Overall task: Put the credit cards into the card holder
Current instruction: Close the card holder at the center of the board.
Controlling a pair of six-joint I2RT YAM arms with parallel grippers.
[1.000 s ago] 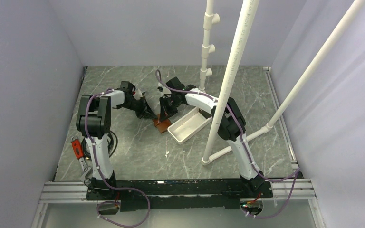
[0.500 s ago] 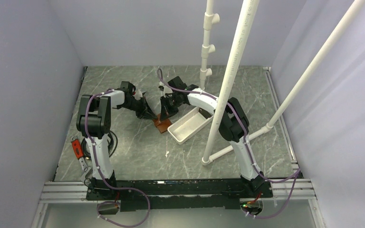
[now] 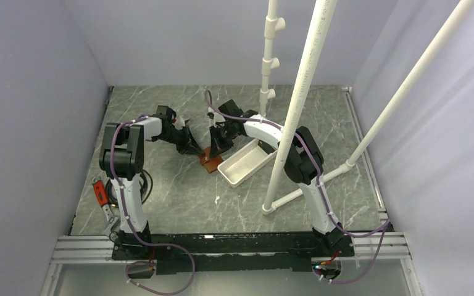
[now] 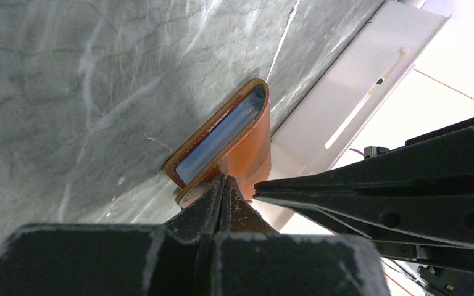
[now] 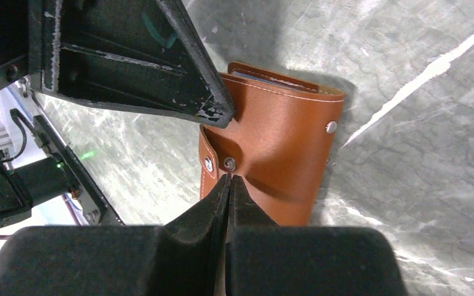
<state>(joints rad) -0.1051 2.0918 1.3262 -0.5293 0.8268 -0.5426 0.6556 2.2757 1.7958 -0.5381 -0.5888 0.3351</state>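
The card holder point(image 3: 210, 162) is a brown leather wallet lying folded on the marble table, against the white tray. In the left wrist view the card holder point(image 4: 250, 139) shows the pale blue edge of credit cards point(image 4: 221, 134) between its leaves. My left gripper point(image 4: 223, 180) is shut, with its tips touching the holder's near flap. My right gripper point(image 5: 229, 179) is shut, with its tips pressed on the leather point(image 5: 284, 142) just below a snap stud point(image 5: 229, 163). The left gripper's fingers point(image 5: 210, 108) touch the holder's upper left corner. Both grippers meet over it in the top view, left point(image 3: 195, 150) and right point(image 3: 213, 150).
A long white tray point(image 3: 245, 161) lies right of the holder, touching it. White PVC pipes point(image 3: 296, 105) stand over the right half, with a foot point(image 3: 269, 208) on the table. A red-handled tool point(image 3: 100, 191) lies by the left arm's base.
The right arm's elbow has shifted a little to the right. Both grippers stay shut on top of the holder, which has not moved.
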